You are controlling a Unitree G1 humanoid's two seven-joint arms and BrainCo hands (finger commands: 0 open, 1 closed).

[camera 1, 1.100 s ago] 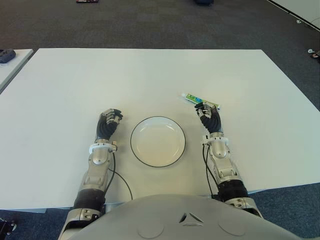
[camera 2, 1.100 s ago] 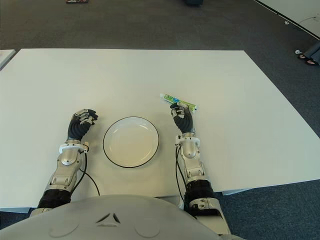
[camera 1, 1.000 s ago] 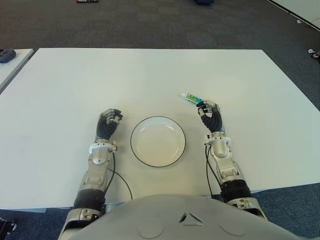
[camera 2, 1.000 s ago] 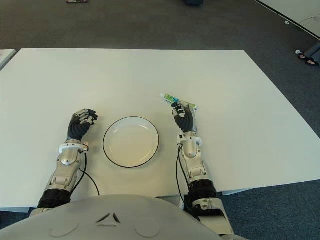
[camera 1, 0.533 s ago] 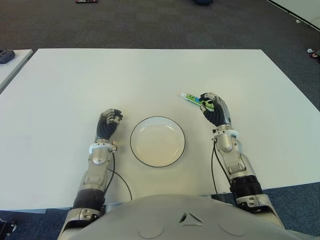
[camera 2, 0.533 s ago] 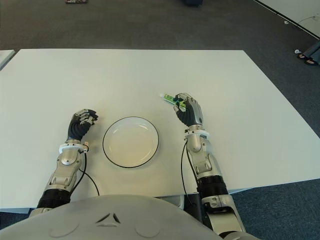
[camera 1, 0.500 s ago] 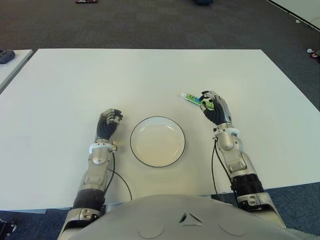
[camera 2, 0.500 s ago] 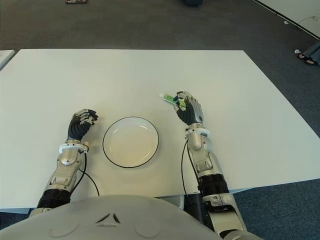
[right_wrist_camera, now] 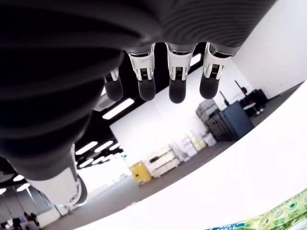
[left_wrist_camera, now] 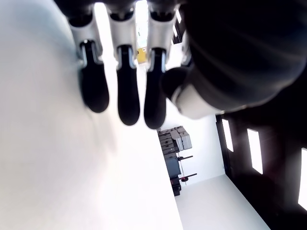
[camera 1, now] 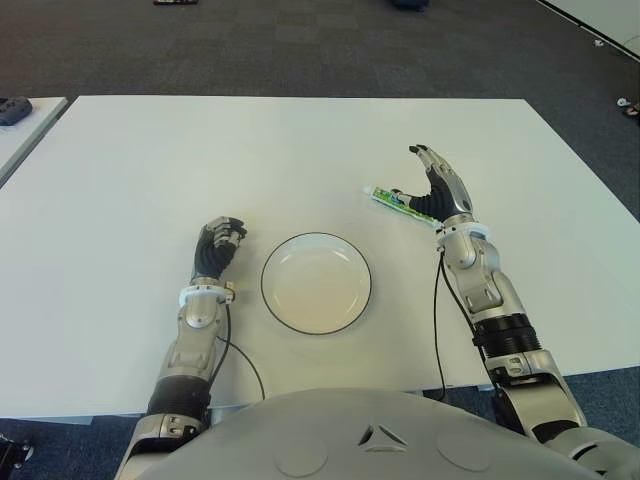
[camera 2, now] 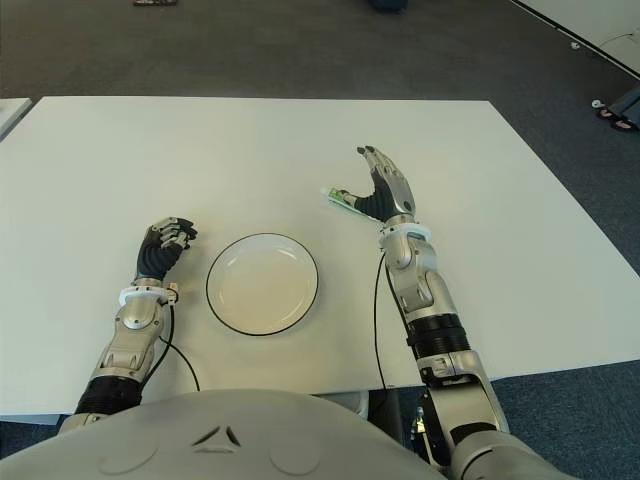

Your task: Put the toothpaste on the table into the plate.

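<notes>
Left hand (camera 1: 217, 245) is seen curled, holding nothing, just left of the plate (camera 1: 316, 282) on the white table (camera 1: 200, 160). Beyond the plate's far-right side the toothpaste (camera 1: 392, 198) lies flat on the table, its right end hidden behind the right hand (camera 1: 437, 186), which is raised w/ fingers spread. The right wrist view shows those fingers (right_wrist_camera: 176, 79) holding nothing, the tube's green print cut off at the frame edge.

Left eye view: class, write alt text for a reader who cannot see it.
The robot's right hand, fingers spread, shows just right of a toothpaste tube lying on the white table. An empty plate sits centrally, the left hand curled to its left.
</notes>
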